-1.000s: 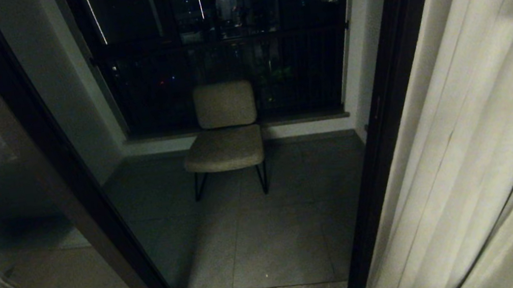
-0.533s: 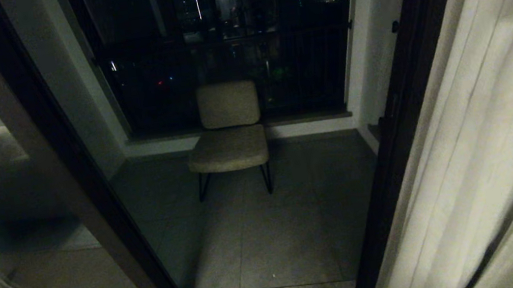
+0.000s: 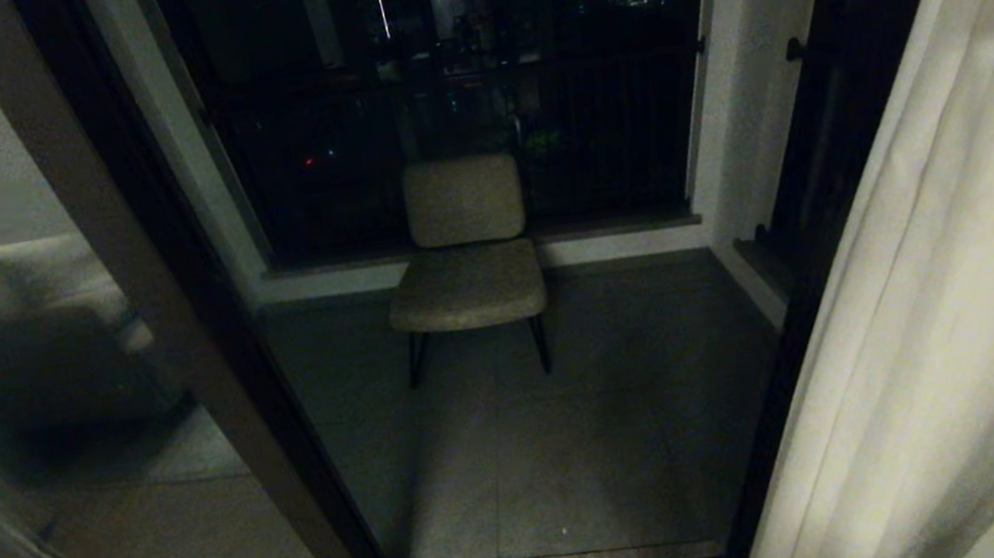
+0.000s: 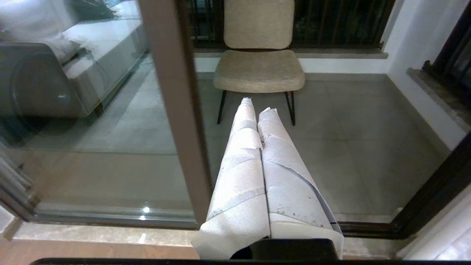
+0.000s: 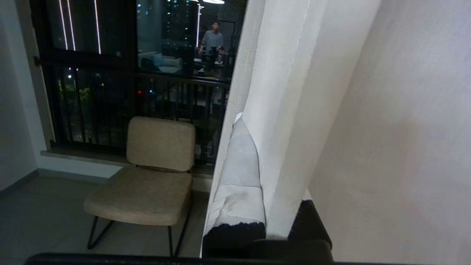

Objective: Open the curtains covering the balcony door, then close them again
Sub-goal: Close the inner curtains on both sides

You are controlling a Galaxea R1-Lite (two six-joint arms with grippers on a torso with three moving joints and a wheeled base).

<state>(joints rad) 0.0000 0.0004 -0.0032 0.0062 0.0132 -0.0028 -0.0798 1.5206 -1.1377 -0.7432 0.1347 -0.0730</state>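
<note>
Beside the balcony door (image 3: 209,355), right hand (image 5: 257,154) still grips the curtains (image 3: 942,307), now further left.

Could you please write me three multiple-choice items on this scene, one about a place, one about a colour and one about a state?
1. Where does the chair stand?
A. on the balcony floor behind the glass of the balcony door
B. indoors, in front of the curtain
C. tipped over on the door sill

2. What colour is the curtain?
A. dark blue
B. cream-white
C. red

3. What is the right gripper doing?
A. hanging open, clear of everything
B. shut on a chair leg
C. shut on a fold of the curtain

Answers:
1 A, the chair sits upright on the tiles beyond the dark frame, before the railing.
2 B, the pale pleated fabric fills the right side of the head view.
3 C, the right wrist view shows fabric running between its taped fingers.
</note>
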